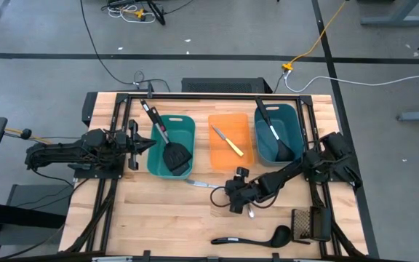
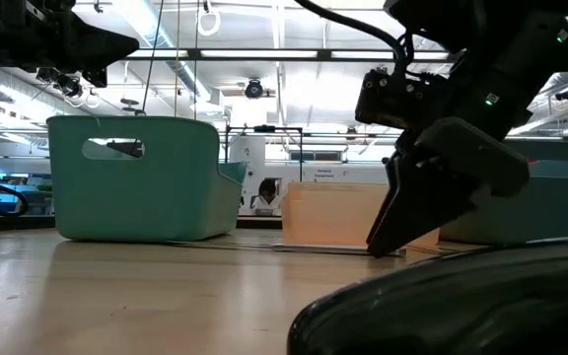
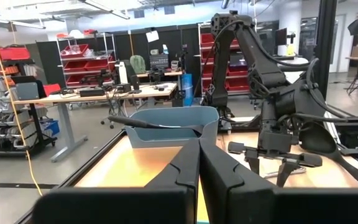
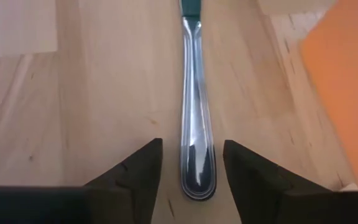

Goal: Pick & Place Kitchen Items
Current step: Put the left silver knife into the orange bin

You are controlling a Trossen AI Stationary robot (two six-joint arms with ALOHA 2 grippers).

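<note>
Wooden tabletop (image 1: 158,211) carrying, side by side, a teal bin (image 1: 172,145) holding a black slotted spatula (image 1: 167,142), an orange bin (image 1: 232,140) holding a yellow-handled knife (image 1: 228,140), and a second teal bin (image 1: 278,132) holding what appears to be a black ladle (image 1: 273,131); another black ladle (image 1: 252,237) lies at the near edge, beside a dark mesh object (image 1: 310,224). Left gripper (image 1: 150,144) beside the first teal bin, fingers pressed together. Right gripper (image 4: 188,163), fingers spread, straddling without touching the handle of a silver knife (image 4: 195,124) lying flat just before the orange bin.
</note>
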